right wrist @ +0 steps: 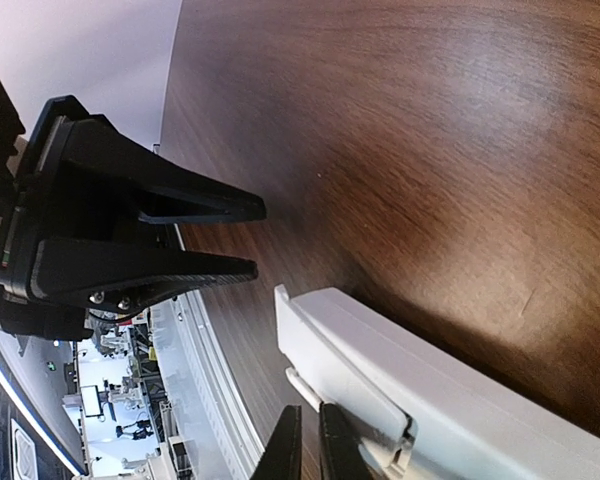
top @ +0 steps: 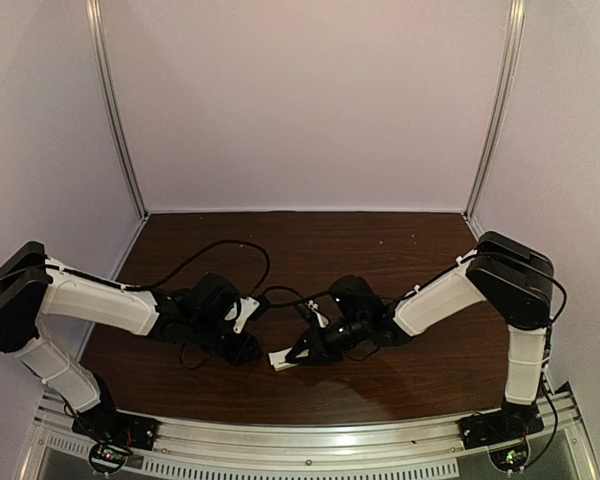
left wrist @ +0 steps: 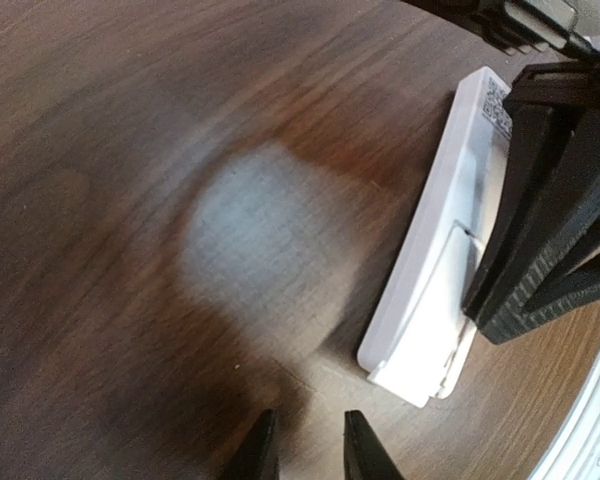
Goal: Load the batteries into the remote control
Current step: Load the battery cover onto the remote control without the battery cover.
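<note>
The remote control's (left wrist: 435,260) short end faces the slightly open, empty left end effector (left wrist: 308,430); the closed right end effector (right wrist: 307,425) touches its body.

Top view: remote control (top: 282,359) mostly under right gripper (top: 300,352); only near white end shows, face detail too small to tell. Left gripper (top: 246,348) black against dark table (top: 400,250), finger spacing unreadable here.
Left wrist view: remote control's right side hidden behind right gripper's fingers (left wrist: 540,240); label (left wrist: 495,100) print illegible; wood grain blurred.
Right wrist view: remote control cut off by bottom and right edges; right gripper's fingertips (right wrist: 288,445) cropped at bottom.
</note>
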### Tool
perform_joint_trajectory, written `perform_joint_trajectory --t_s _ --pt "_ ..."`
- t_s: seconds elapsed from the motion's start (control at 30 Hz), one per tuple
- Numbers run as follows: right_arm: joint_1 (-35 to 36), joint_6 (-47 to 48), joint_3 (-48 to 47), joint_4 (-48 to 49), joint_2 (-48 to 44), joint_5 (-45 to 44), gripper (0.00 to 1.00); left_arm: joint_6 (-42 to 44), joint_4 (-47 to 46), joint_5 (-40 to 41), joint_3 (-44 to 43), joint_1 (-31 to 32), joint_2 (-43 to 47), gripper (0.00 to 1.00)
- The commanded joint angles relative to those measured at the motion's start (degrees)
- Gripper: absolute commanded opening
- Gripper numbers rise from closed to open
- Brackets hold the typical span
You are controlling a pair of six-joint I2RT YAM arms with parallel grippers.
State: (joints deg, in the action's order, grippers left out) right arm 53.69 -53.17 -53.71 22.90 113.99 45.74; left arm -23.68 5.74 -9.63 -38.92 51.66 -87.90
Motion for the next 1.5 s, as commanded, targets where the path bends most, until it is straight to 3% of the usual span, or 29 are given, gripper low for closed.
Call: perform_joint_trajectory --t_s 0.0,0.3,1.47 --pt "-0.07 0.26 1.21 -0.09 -2.14 -1.32 0.09 0.13 -0.53 2.22 -2.13 -0.46 0.10 0.23" --pt "-0.10 -2.71 0.56 5.67 -3.16 -0.16 0.12 0.60 -2.53 2.32 -4.49 -0.50 -2.91 0.24" --pt "-1.49 -3.52 -1.17 5.62 0.41 -0.68 0.11 2.60 -1.63 -1.15 -6.06 1.24 -5.40 0.23"
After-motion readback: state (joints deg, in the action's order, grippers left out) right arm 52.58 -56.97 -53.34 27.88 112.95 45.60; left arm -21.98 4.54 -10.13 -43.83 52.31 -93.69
